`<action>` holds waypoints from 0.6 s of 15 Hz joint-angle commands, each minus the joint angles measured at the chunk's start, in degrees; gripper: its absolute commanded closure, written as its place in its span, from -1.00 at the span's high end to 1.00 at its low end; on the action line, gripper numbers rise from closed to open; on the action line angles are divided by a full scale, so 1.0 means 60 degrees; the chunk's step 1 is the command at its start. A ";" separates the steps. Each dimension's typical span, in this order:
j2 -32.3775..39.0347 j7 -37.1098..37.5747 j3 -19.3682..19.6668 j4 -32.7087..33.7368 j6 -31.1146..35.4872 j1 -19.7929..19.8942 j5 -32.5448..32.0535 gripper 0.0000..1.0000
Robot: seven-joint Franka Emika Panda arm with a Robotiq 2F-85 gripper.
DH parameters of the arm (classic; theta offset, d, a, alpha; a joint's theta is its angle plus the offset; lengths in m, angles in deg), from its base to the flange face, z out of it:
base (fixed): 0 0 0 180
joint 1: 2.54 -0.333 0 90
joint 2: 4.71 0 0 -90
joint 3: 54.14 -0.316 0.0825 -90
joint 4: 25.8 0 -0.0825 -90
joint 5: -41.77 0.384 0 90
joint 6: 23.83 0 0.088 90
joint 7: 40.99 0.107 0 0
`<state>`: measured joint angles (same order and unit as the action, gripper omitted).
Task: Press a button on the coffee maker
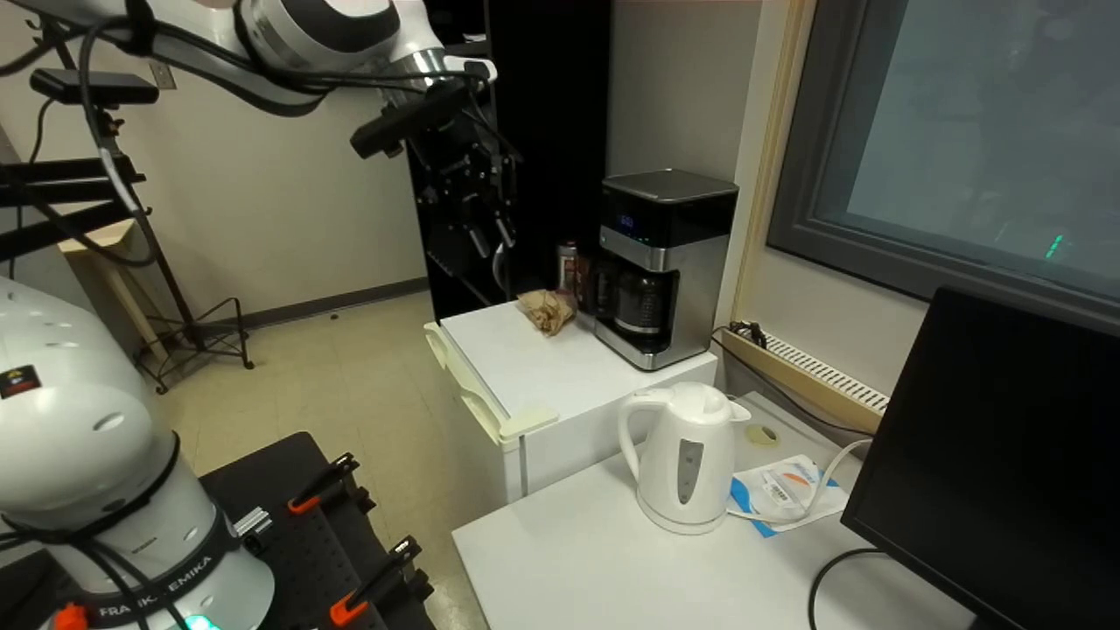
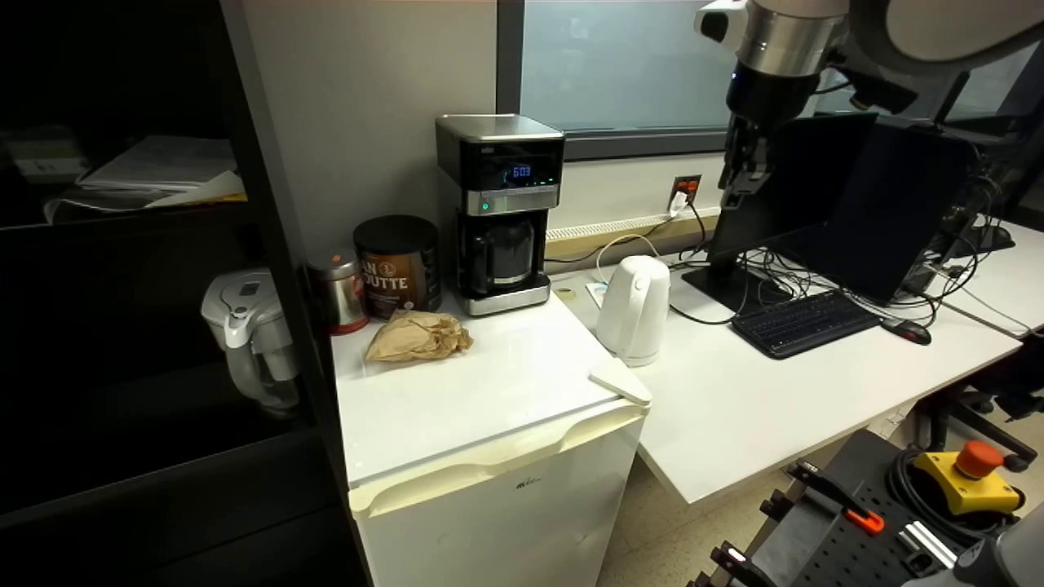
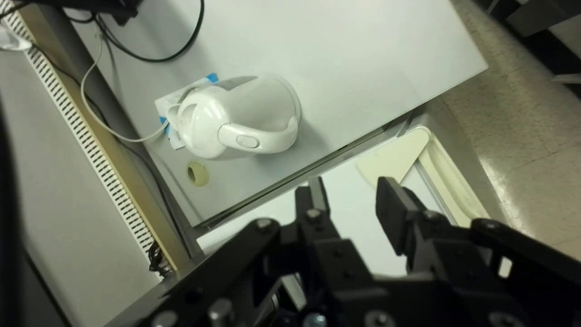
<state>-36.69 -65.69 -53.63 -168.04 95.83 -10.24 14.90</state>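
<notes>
Crowding wrist view with gripper [image 3: 352,204], cut off below, holding fingers [image 3: 392,213] apart | hanging clear of coffee maker [image 2: 512,200] | showing kettle and desk

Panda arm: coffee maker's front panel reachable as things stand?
Likely yes: the open gripper hangs in midair, and nothing blocks the upper front of the coffee maker; the paper bag lies low, to one side.

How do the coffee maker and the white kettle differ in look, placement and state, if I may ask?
The coffee maker is boxy, black and silver; the kettle is rounded and white. The coffee maker stands on the fridge, the kettle on the desk. The coffee maker has a lit display; none shows on the kettle. Both stand upright.
</notes>
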 commanded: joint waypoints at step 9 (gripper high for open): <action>0.2541 -0.0446 0.0513 0.0245 0.4852 0.1128 -0.0882 -1.00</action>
<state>-27.15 -67.16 -50.71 -169.78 120.80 -4.54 10.03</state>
